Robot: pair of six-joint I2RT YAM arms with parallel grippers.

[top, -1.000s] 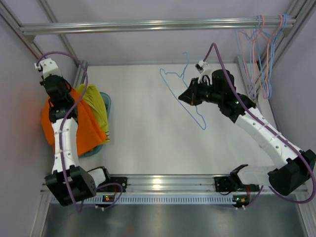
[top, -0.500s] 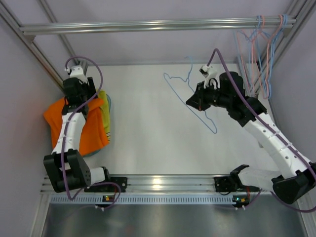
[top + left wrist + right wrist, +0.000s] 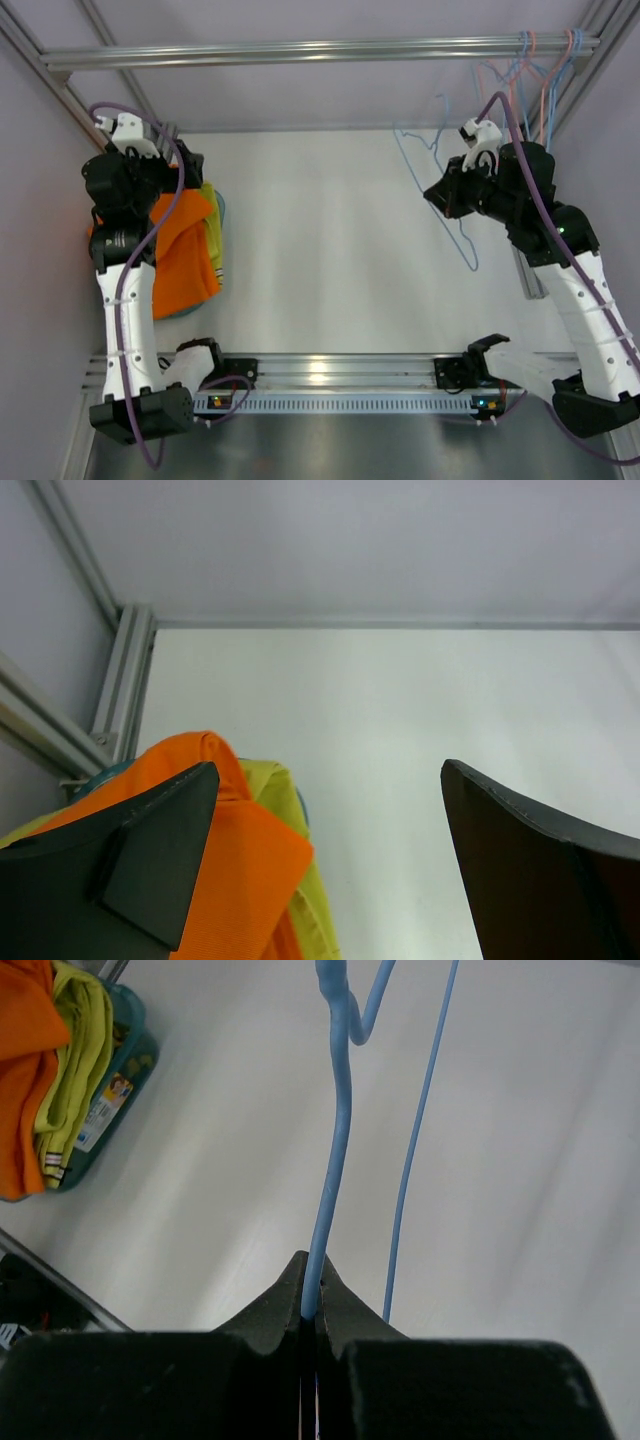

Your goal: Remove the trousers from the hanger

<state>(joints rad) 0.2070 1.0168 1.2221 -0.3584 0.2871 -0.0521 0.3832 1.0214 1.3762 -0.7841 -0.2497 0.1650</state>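
Orange and yellow-green trousers are heaped in the teal basket, beneath the wide-open, empty left gripper. The blue hanger is clamped in the right gripper, well away from the basket — thin wire may be twisted loose by swinging.

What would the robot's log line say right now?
left gripper: open, empty | right gripper: shut on bare blue hanger | orange trousers, yellow-green trousers: piled in teal basket
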